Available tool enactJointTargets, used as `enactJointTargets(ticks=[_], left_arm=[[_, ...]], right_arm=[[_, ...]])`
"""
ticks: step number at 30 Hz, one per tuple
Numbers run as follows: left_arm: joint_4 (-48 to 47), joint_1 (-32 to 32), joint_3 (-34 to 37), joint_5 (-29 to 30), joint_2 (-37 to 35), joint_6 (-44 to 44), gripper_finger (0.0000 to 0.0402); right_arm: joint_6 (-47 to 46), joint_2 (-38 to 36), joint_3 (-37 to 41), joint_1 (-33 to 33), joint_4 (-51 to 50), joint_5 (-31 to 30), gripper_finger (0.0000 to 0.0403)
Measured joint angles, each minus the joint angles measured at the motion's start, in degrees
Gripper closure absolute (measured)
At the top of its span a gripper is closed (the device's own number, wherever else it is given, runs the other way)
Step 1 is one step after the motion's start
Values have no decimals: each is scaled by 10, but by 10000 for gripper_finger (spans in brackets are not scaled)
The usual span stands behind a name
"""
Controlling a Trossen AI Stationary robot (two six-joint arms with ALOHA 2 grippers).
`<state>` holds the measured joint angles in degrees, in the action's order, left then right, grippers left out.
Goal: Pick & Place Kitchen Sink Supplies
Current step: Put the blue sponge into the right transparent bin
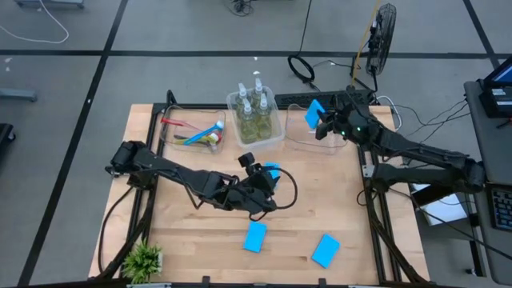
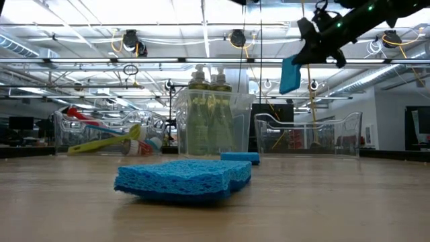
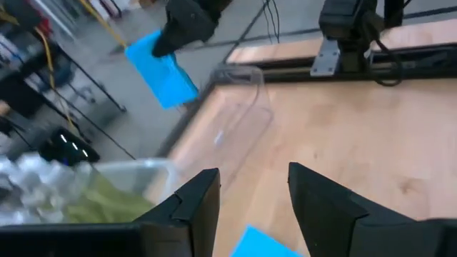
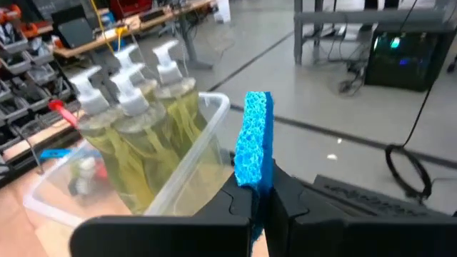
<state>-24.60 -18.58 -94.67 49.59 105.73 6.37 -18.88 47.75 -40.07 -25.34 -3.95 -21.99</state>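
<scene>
Right hand [image 1: 322,126] pinches a blue sponge [image 1: 314,114] edge-up above the empty clear bin [image 1: 298,138] at the worktop's far edge, poised to drop it. Left hand [image 1: 268,182], fingers spread, hovers mid-worktop over another sponge [image 3: 263,243], lining up a grasp.

soap bottles [image 1: 254,112] in middle bin [image 1: 276,138] (brushes [image 1: 194,134] left)

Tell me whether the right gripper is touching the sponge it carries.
Touching. The right wrist view shows the right gripper clamped on the upright blue sponge.
</scene>
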Motion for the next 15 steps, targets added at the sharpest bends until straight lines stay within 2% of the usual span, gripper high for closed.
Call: enactJointTargets(ticks=[3, 5, 9, 15], left_arm=[[-47, 5, 1, -29, -7, 58, 240], [-67, 13, 0, -77, -13, 82, 243], [-87, 26, 1, -158, -26, 83, 247], [-94, 33, 3, -171, -47, 70, 241]], right_arm=[[-1, 17, 0, -26, -4, 39, 402], [-2, 28, 0, -40, -10, 58, 402], [-4, 52, 0, -65, -9, 90, 402], [-9, 90, 0, -95, -7, 139, 402]])
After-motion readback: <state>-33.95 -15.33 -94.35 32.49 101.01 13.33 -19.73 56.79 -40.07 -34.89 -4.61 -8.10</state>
